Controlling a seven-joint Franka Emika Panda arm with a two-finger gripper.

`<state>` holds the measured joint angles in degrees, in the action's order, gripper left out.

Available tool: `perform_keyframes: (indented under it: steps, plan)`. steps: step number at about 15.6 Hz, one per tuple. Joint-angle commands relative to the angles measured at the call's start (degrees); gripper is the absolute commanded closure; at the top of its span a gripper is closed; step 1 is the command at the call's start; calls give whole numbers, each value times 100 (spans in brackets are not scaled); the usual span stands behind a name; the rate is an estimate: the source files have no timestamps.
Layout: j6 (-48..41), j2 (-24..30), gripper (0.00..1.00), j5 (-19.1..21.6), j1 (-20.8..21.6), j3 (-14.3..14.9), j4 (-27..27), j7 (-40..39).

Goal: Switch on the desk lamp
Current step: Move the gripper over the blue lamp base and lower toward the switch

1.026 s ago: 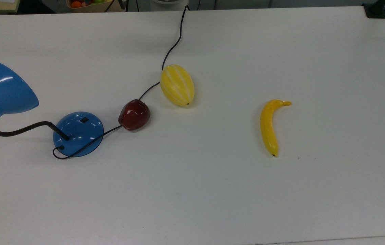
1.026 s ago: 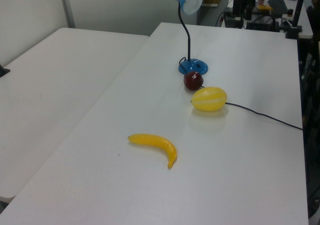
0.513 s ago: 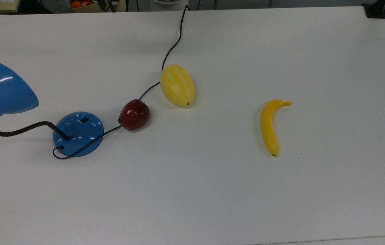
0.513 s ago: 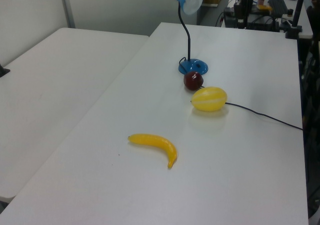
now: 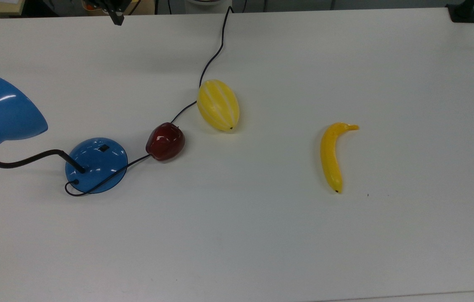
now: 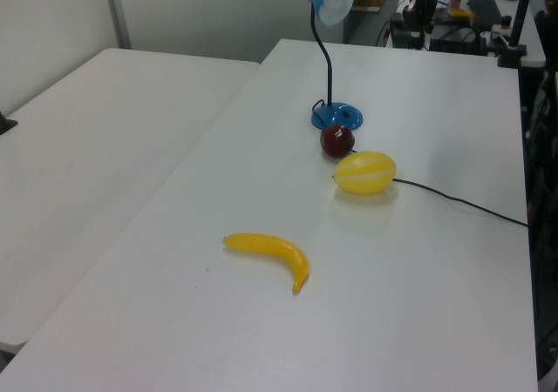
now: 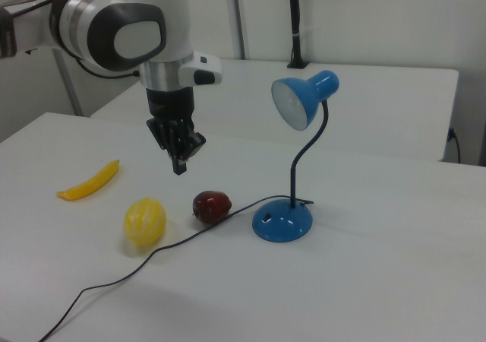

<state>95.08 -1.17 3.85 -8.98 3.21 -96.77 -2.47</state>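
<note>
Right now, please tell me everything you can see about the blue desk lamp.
The desk lamp looks like glossy blue plastic or painted metal. Its cone shade sits high on a black bendy neck and faces the right view's left; it looks unlit. The neck rises from a round domed base standing flat on the white table. A small black switch is on the base. A black cord leaves the base, loops, passes by the dark red apple and striped yellow melon, then runs off the table. Nothing else touches the lamp.

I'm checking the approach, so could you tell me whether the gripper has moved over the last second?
Yes. In the top view the gripper has come in over the table's far edge, toward the desk lamp, which stays put.
</note>
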Motion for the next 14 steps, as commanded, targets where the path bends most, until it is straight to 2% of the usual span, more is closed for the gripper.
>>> perform_keyframes:
  steps: [1, 14]
  plan:
    - [46, -24, 100, 134, -7, 31, 44, -157]
    - [599, -287, 100, 99, 54, 22, 35, -43]
